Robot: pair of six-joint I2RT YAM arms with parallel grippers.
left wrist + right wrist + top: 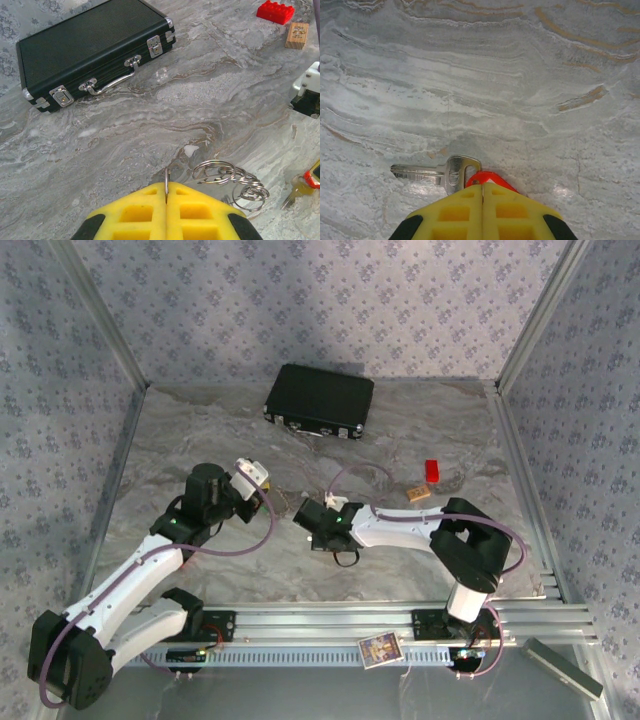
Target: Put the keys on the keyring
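My left gripper [167,186] is shut on the keyring [167,176], a thin metal ring seen edge-on that stands up between the yellow fingers. A bunch of smaller linked rings [227,176] hangs in the air from it, just to the right. My right gripper [482,186] is shut on the red tag [489,177] of a key [437,172]; the silver blade points left, low over the table. That red-tagged key [296,187] also appears at the right edge of the left wrist view. From above, the left gripper [266,483] and right gripper [301,512] sit close together at mid-table.
A closed black case [319,400] lies at the back of the table [200,430]. A red block [431,470] and a small tan block [417,493] sit to the right. Metal frame rails line both sides and the near edge.
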